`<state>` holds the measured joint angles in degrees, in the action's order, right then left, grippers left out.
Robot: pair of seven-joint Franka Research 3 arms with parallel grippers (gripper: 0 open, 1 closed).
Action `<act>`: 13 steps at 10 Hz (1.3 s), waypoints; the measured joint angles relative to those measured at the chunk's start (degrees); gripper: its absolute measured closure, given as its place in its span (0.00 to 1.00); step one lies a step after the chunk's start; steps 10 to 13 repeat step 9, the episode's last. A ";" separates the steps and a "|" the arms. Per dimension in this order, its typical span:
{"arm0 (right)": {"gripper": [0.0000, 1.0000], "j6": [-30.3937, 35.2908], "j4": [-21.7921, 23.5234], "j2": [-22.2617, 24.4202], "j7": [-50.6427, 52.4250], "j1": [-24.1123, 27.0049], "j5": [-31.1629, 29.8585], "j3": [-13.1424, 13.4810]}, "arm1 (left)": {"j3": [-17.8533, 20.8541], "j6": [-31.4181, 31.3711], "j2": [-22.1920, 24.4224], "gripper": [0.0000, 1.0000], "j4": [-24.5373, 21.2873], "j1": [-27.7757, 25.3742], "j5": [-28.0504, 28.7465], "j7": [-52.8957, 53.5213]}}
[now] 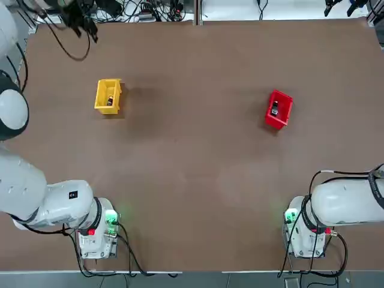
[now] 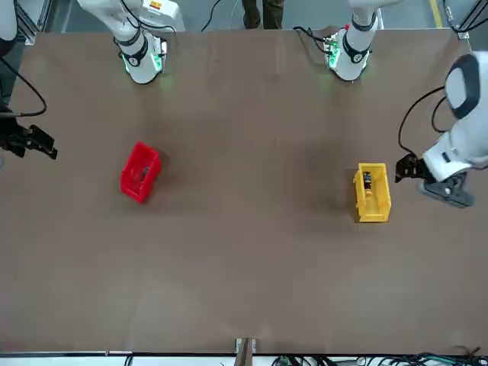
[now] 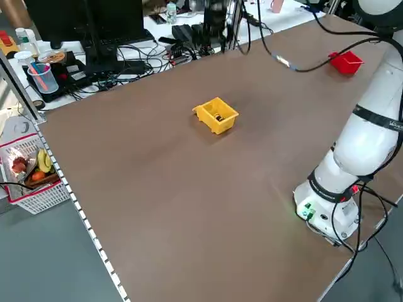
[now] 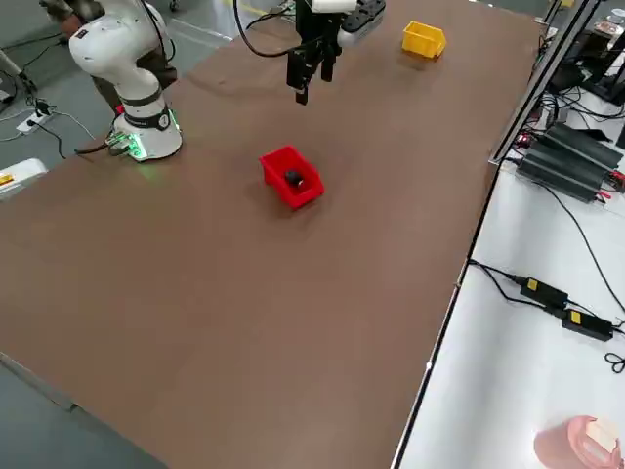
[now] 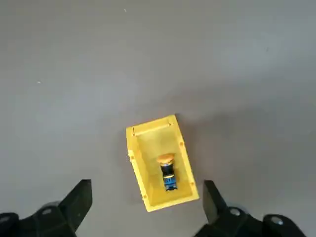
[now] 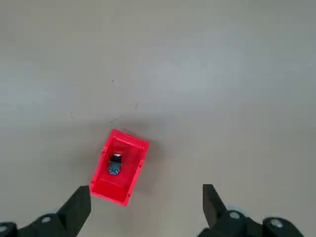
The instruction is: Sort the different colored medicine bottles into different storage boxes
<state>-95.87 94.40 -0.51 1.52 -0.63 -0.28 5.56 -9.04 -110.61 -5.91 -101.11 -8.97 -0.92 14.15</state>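
Note:
The yellow storage box point(image 1: 108, 96) stands at the table's far left, and a dark medicine bottle with a yellow-orange cap point(image 5: 168, 173) lies inside it. The red storage box point(image 1: 278, 109) is at the far right and holds a dark medicine bottle point(image 6: 114, 164). My left gripper point(image 5: 147, 190) hangs open and empty high above the yellow box point(image 5: 163, 163). In the front view it point(image 2: 408, 168) sits just beside that box. My right gripper point(image 6: 145, 195) is open and empty, raised off to the side of the red box point(image 6: 119, 167).
Cables and power gear run along the table's far edge point(image 1: 150, 9). A wire basket of fruit point(image 3: 31, 173) stands off the table on the left. A white bench with power adapters point(image 4: 547, 293) borders the far side. A person's legs point(image 2: 263, 11) show behind the arm bases.

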 joint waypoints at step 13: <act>0.00 -1.06 -0.17 0.12 -1.01 -0.27 0.04 -0.16 | -0.39 23.86 -0.39 0.01 18.29 3.80 2.05 -17.60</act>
